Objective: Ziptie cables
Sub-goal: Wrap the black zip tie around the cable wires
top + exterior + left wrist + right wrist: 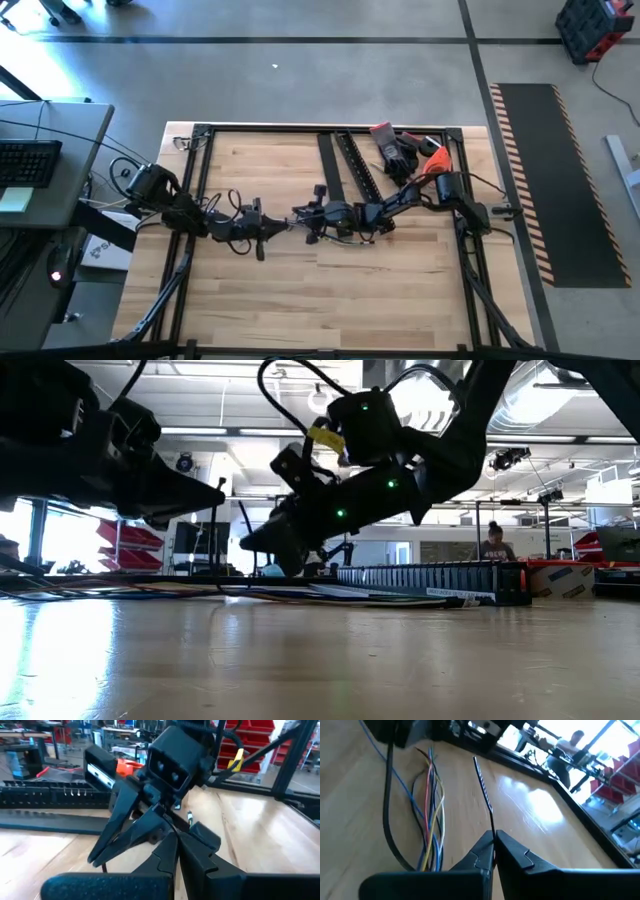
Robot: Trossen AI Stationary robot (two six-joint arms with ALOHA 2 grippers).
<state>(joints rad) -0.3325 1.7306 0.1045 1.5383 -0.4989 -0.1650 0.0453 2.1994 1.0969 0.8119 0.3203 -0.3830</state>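
The cables (pixel 433 815), thin blue, red, yellow and whitish wires, lie in a loose bunch on the wooden table at mid-table. A black zip tie shows as a thin ridged strap (pixel 483 785) and a wider black loop (pixel 389 820) beside the wires. My right gripper (pixel 494 846) is shut on the thin strap. My left gripper (pixel 175 839) is shut and faces the right one (pixel 298 214) tip to tip; it shows in the high view (pixel 267 228) just left of centre. My left gripper has a thin dark strand (pixel 170 822) between its shut fingertips, coming level from the table's left; which part of the zip tie this is cannot be told. My right gripper pinches the zip tie's thin strap (pixel 493 832) between its two fingertips, coming low from the table's right. The fingers lie along the strap. Its ridged free end (pixel 475 761) points away over the table.
Two long black slotted rails (pixel 350 165) lie at the far middle of the table, seen low as a long bar (pixel 430 577). Black gloves and an orange-handled tool (pixel 438 165) sit at the far right. A person (pixel 494 542) stands in the room beyond.
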